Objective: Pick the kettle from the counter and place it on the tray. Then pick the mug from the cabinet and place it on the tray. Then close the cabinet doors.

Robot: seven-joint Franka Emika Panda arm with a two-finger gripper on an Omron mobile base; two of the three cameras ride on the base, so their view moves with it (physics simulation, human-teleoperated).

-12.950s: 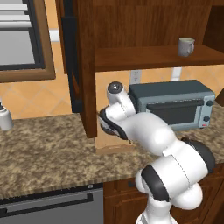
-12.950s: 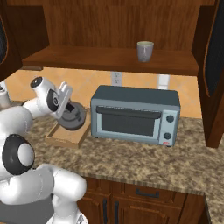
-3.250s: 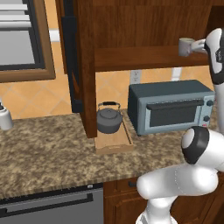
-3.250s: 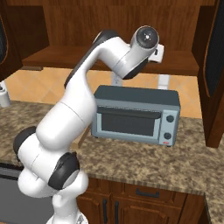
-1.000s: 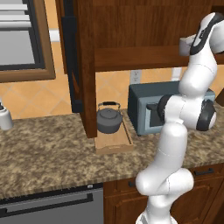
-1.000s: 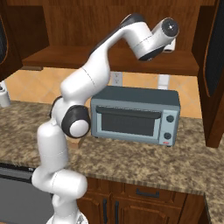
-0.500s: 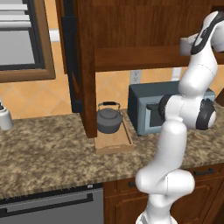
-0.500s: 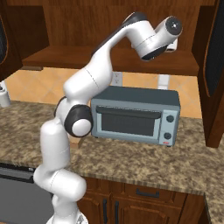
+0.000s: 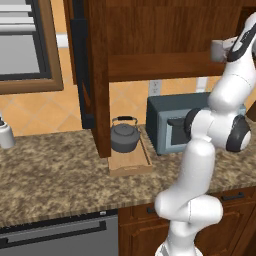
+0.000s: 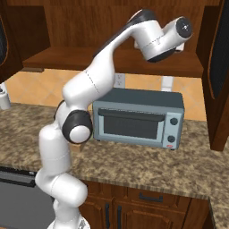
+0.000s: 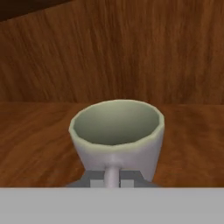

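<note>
The pale grey-beige mug point(image 11: 116, 131) is held upright just above the cabinet shelf point(image 11: 35, 144), its handle turned toward the hand. My gripper point(image 11: 112, 180) is shut on that handle, a fingertip on either side of it. From the left base view the mug point(image 9: 217, 50) is just above the right end of the shelf point(image 9: 155, 67), with my gripper point(image 9: 226, 50) against it. The dark grey kettle point(image 9: 124, 137) rests on the light wooden tray point(image 9: 131, 166) on the granite counter point(image 9: 50, 170), below the cabinet.
A grey toaster oven point(image 9: 167, 125) point(image 10: 138, 118) stands on the counter right of the tray, under the raised arm. Both cabinet doors are swung open, one at the left point(image 9: 82, 75) and one at the right point(image 10: 219, 67). A white bottle point(image 9: 5, 135) stands far left.
Over the last second the arm has stayed at the mug with only a slight shift of the hand. The kettle and tray have not moved.
</note>
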